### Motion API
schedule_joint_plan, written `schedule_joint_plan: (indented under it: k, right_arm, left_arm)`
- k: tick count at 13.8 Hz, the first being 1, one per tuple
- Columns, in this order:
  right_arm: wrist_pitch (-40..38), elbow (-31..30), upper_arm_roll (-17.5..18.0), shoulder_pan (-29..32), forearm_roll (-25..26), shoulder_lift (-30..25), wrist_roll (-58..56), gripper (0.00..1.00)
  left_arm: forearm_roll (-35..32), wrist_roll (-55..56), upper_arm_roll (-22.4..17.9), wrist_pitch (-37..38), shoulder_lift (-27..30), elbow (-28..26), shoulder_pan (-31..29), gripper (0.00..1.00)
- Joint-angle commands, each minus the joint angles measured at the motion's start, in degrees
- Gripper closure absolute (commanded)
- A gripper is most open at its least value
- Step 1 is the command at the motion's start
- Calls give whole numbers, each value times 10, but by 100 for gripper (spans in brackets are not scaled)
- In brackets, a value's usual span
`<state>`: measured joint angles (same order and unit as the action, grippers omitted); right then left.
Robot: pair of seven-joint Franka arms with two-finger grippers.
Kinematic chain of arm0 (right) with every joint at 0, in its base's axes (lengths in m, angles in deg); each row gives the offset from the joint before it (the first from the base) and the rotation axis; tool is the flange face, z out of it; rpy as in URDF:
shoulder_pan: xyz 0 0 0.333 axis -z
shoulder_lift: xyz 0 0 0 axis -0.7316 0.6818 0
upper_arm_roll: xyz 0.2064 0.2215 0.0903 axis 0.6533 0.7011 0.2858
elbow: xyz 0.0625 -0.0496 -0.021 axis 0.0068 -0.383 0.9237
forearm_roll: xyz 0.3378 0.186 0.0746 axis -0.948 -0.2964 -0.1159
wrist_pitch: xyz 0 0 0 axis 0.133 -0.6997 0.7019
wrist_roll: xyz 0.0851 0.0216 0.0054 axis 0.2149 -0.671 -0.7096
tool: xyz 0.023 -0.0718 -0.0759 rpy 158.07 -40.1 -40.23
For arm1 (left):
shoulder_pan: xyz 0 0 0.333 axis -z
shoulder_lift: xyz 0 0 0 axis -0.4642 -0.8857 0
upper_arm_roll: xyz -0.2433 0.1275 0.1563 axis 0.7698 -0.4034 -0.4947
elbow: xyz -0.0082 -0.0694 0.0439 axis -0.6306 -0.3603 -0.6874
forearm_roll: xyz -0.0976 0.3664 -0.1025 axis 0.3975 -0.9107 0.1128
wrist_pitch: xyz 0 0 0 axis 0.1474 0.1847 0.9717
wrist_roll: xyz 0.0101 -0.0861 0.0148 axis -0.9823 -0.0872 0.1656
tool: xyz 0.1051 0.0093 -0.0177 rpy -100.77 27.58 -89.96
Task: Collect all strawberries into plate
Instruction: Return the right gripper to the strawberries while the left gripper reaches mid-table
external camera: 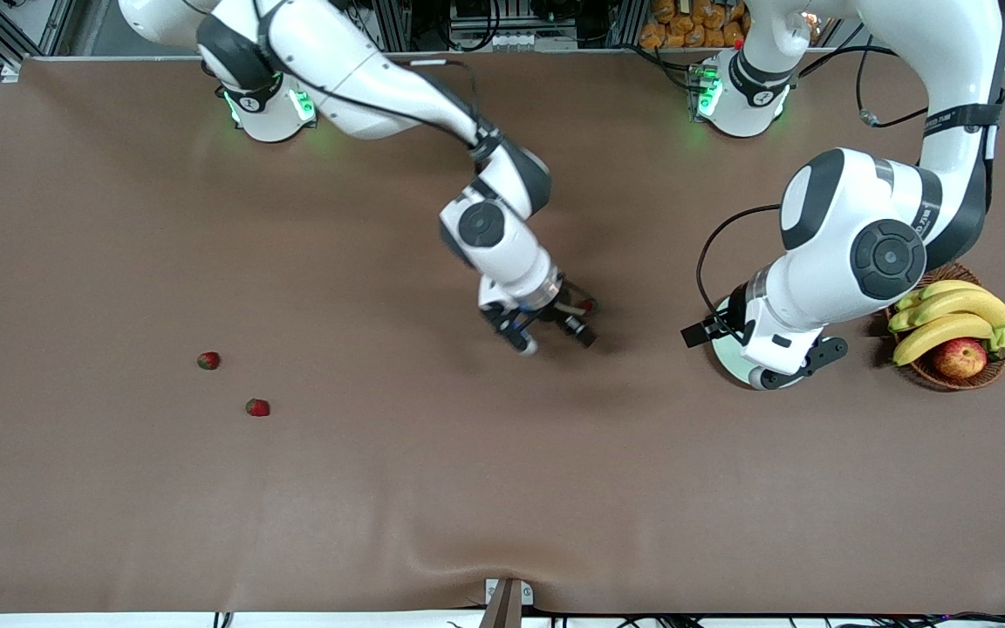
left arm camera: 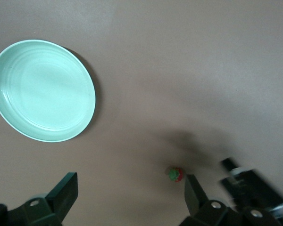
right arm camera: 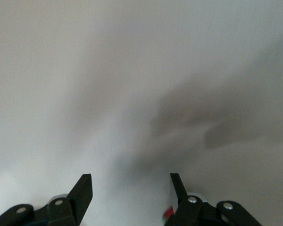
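Even overhead light gives soft shadows on the brown matte counter [external camera: 380,488]; the right wrist view looks pale and hazy.

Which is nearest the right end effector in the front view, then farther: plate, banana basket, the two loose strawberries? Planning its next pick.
From the right end effector:
1. Plate, under the left arm.
2. Strawberries, toward the right arm's end; too close to rank.
3. Banana basket, at the left arm's end.
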<state>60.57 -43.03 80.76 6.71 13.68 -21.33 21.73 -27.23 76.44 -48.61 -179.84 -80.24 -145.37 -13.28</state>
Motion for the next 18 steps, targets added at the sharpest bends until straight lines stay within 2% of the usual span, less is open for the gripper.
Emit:
schedule_joint_plan:
  k: [1, 4, 5, 6, 7, 9, 14, 17, 18]
  right_arm:
    - [-79, -7, 8, 43, 28, -32, -58, 25]
    - [-193, -8, 7, 93, 29, -64, -173, 25]
    - [-232, -9, 7, 115, 30, -74, -219, 23]
    - [-267, -11, 7, 139, 30, -84, -258, 16]
    - [-291, -11, 7, 164, 30, -91, -297, 14]
    - [-329, -14, 7, 206, 30, -107, -389, 13]
    - [-389, -20, 6, 299, 34, -124, -568, 11]
    - [-382, -44, 6, 329, 76, -122, -612, 12]
    - [-368, -52, 6, 335, 93, -122, -619, 12]
  left_arm:
    - [0, 11, -2, -18, 7, -30, 8, 0]
    - [1, 58, 7, -75, 20, -86, 15, 0]
    - [1, 90, 11, -86, 20, -92, 23, 0]
    - [1, 129, 12, -90, 17, -92, 36, 0]
    - [1, 166, 11, -99, 13, -92, 55, 0]
    - [1, 228, 12, -116, -1, -92, 69, 0]
    - [1, 331, 11, -158, -42, -89, 107, 0]
    - [0, 398, 10, -213, -73, -94, 135, 0]
    - [-5, 408, 8, -232, -81, -96, 149, 7]
